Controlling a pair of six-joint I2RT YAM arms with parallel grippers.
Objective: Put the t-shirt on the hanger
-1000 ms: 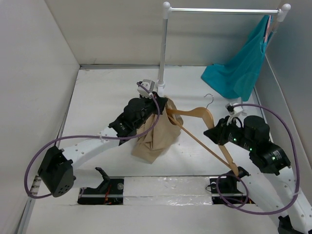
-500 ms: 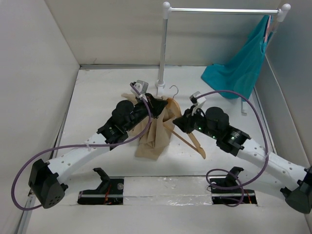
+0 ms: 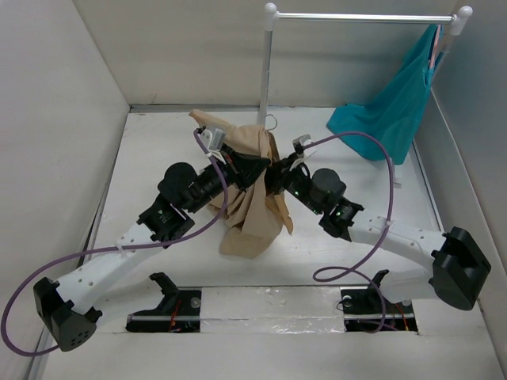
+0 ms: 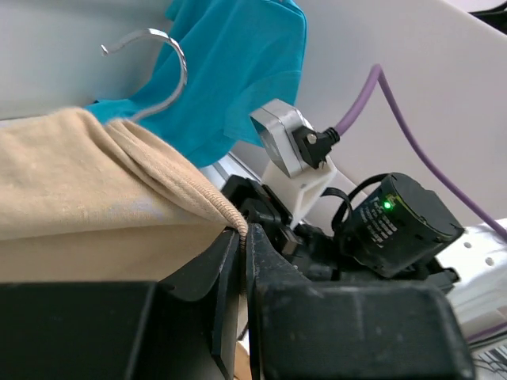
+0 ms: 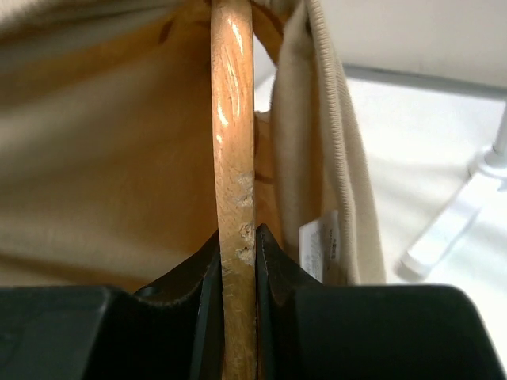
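Above the middle of the white table (image 3: 158, 158), just in front of the rack post (image 3: 264, 79) and apart from the teal garment (image 3: 386, 111) hung at the back right, the t-shirt (image 3: 255, 207) is held up in a bunch between the two arms. The hanger (image 5: 234, 150) is seen pushed up inside the fabric, cloth lying on both sides of its wooden arm, and its wire hook (image 4: 182, 67) shows above the collar. The left gripper (image 4: 242, 237) is clenched on the ribbed collar edge; the right gripper (image 5: 238, 247) is clamped on the wood. Threading is judged partly done, with the shoulders yet to be seated and the cloth drawn straight. Open table is left toward the near and left sides, while the post crowds any move rearward
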